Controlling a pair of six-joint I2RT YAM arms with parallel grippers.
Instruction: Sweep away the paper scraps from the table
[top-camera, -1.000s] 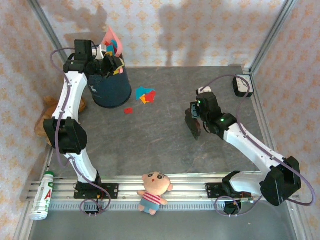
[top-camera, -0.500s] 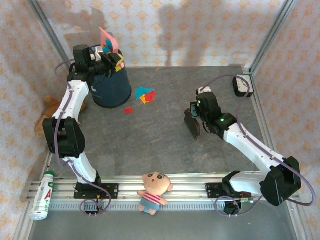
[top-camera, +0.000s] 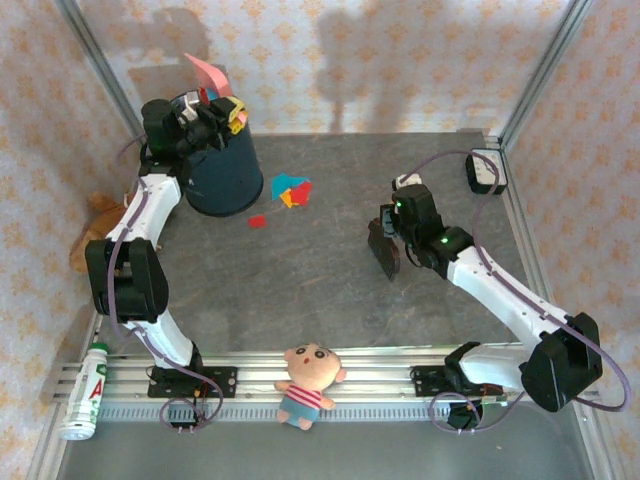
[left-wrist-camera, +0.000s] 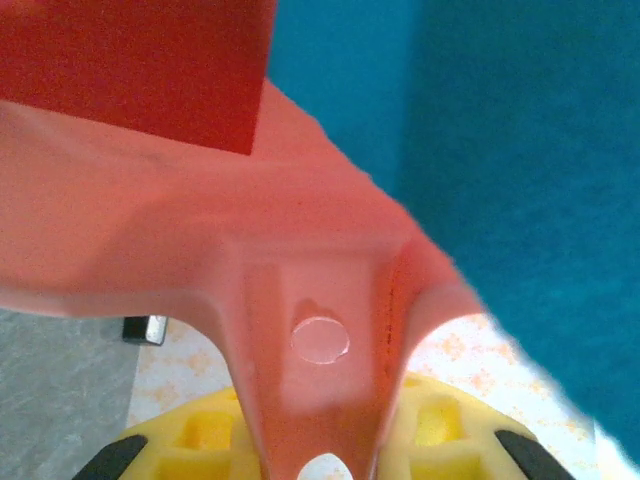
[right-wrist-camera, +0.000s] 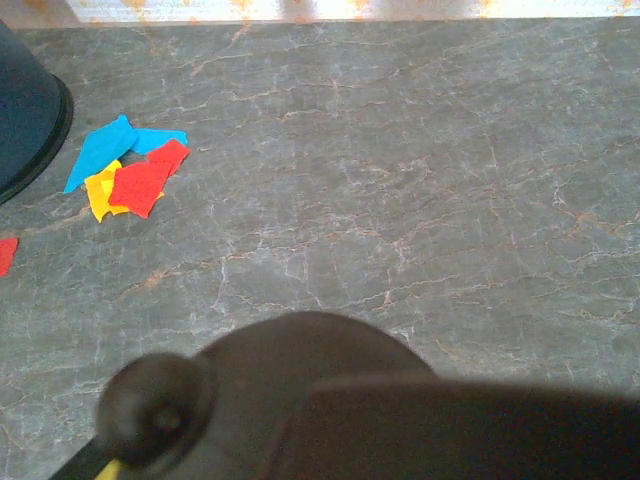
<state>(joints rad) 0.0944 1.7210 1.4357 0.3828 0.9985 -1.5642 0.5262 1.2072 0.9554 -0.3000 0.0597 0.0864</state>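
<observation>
The left arm reaches high at the back-left, its left gripper (top-camera: 205, 118) clamped on the handle of a smooth pink plastic dustpan (top-camera: 207, 72) that tips steeply over a round dark blue bin (top-camera: 225, 178). The right arm bends low, its right gripper (top-camera: 390, 235) closed around a dark rounded brush (top-camera: 385, 256). Flat, ragged paper scraps (top-camera: 291, 190) in red, blue and yellow lie on the mottled grey stone-look table (top-camera: 330, 290) just beside the bin, with 1 red piece apart.

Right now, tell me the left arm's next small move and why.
Probably tip the pink dustpan further to empty it into the bin: the left gripper holds it tipped over the dark blue bin, while scraps lie beside it.
</observation>
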